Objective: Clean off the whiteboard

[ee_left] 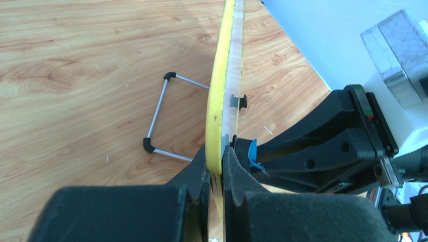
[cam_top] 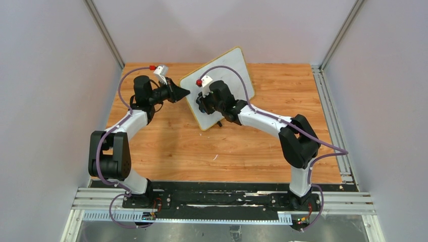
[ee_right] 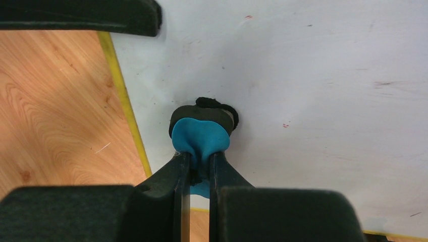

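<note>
The whiteboard, white with a thin yellow rim, stands tilted on the wooden table. My left gripper is shut on its left edge; the left wrist view shows the yellow rim clamped edge-on between my jaws. My right gripper is shut on a small blue eraser with a black felt face, pressed flat against the board's white face near the left rim. Only faint red specks and small dark streaks show on the board.
A wire stand leg with black corner caps juts out behind the board onto the wooden table. A small black foot shows under the board. Grey walls and metal rails enclose the table.
</note>
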Robot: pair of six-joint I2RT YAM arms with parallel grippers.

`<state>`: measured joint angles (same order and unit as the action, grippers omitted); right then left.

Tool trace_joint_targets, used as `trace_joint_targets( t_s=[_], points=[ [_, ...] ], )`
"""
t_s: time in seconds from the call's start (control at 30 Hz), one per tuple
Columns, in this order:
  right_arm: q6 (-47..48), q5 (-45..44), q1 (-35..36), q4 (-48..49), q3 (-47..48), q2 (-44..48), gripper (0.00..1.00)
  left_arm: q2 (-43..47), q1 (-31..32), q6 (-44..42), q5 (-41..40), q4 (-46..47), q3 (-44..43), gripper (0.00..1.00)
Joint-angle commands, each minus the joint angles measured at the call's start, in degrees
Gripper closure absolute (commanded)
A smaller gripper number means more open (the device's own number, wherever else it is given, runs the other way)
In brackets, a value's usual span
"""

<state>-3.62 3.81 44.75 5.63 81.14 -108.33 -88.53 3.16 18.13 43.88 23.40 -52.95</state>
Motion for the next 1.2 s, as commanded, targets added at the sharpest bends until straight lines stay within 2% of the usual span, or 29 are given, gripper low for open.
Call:
trace_joint_targets(
  t_s=[0.0,0.23,0.8,0.97,1.17],
  points=[
    [-0.10,-0.47,1.99,-1.02,-0.60,0.98,0.99,-1.22,0.71,-12.54,-3.10,-5.12,1.33,1.00],
    [1.83,-3.35,1.59,-2.78,1.15,-0.47,0.99,-0.95,0.71,-12.58,-3.10,-5.13,1.44,1.00],
    [4.26,-3.37,-9.44,-7.82,8.50,-1.45,0.99,-0.95,0.71,-12.81,-3.27,-5.47,1.27,1.00],
    [3.17,-1.19,-8.56,-8.30,10.55,-2.35,0.99,-1.11,0.75,-12.77,-3.27,-5.49,1.17,1.00],
    [2.91,-0.80,-4.32,-8.28,11.86,-4.31,0.99,-0.97,0.73,-12.94,-3.43,-5.73,1.10,1.00]
  ],
)
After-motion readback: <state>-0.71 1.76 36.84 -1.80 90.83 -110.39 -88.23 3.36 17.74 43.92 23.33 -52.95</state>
